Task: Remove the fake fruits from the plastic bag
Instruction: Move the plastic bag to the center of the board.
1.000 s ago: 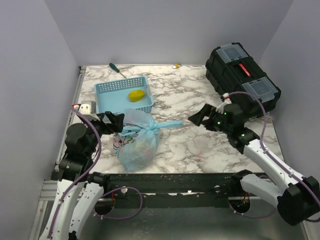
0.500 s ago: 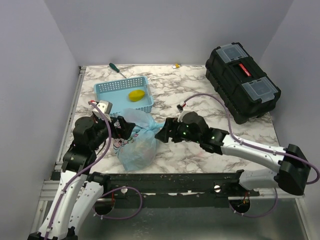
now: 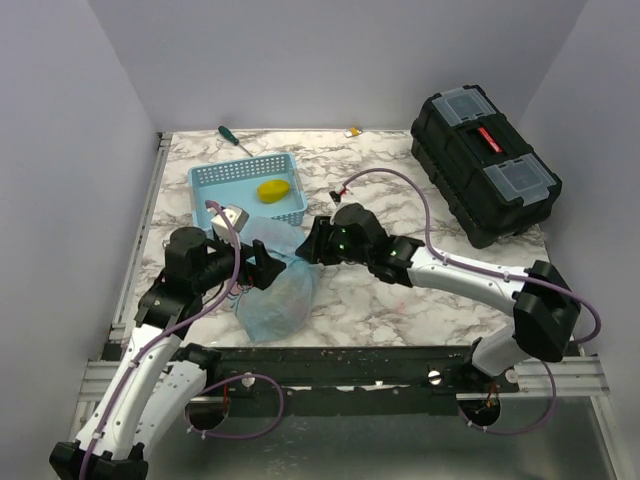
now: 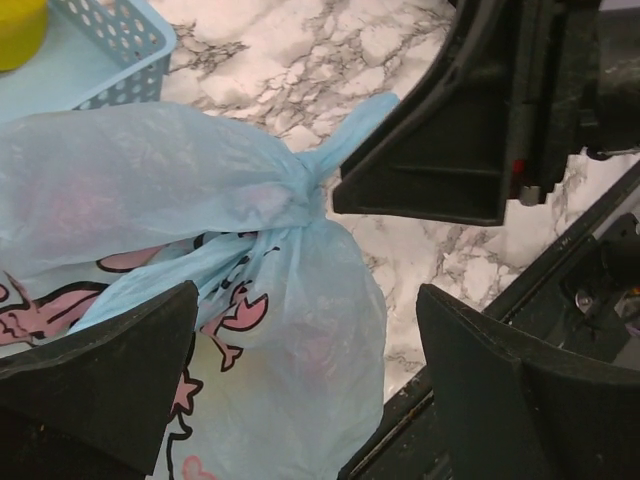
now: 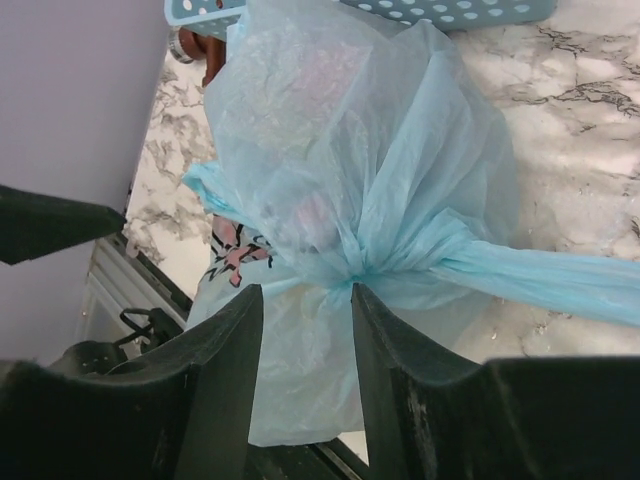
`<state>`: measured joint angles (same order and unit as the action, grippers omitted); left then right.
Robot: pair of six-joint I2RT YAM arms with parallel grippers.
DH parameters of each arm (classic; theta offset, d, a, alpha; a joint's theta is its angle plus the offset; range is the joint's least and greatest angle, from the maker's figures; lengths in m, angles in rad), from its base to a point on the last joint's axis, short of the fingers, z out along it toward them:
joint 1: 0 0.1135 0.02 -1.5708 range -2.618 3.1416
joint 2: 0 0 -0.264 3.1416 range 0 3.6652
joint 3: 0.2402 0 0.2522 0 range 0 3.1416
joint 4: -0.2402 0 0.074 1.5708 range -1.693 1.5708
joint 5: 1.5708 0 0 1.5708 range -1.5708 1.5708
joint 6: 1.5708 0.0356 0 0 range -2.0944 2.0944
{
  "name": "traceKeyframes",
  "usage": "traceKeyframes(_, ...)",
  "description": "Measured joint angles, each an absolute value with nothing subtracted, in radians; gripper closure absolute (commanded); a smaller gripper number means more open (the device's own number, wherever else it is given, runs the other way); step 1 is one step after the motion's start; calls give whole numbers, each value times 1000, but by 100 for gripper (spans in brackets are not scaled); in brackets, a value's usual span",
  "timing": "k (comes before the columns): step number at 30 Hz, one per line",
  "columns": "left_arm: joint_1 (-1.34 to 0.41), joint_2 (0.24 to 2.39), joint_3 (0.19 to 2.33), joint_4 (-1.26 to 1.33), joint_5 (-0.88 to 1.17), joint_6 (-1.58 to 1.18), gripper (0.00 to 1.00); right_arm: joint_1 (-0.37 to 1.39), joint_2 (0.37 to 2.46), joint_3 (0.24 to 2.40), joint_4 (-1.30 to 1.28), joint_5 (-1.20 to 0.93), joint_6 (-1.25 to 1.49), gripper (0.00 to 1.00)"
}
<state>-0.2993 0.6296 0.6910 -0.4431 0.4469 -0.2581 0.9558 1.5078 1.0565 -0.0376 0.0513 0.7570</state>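
Looking at this from above, the plastic bag sits on the marble table close to the near edge, a bit left of the middle, and it's tied shut with a knot at the neck. You can only sort of make out the fake fruits through the thin blue film, as blurry reddish and pale yellowish shapes, so I can't say how many are in there. One yellow fake fruit lies in the light-blue mesh basket, which stands just behind the bag toward the far left corner. The left gripper hangs over the bag's printed side with its jaws spread wide, both fingers above the bag, nothing clamped. The right gripper reaches in from the right side of the table, and its fingertips sit right at the knot with just a narrow gap between the jaws. Bag film shows through that gap, but honestly I can't tell if the fingers touch it, and it doesn't look pinched. The bag's loose handle tail trails off from the knot past the right gripper. A black toolbox sits by the far right corner, and a green-handled screwdriver lies along the far edge behind the basket.
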Motion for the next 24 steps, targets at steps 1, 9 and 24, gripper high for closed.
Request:
traceKeyframes(1, -307, 635, 691, -443, 453, -258, 11, 956, 1521, 1064, -38, 51, 757, 56)
traceKeyframes(9, -323, 638, 688, -443, 476, -257, 11, 956, 1617, 1157, -87, 56, 708, 54)
traceKeyframes(24, -330, 657, 688, -441, 507, -257, 11, 956, 1692, 1231, -178, 109, 669, 53)
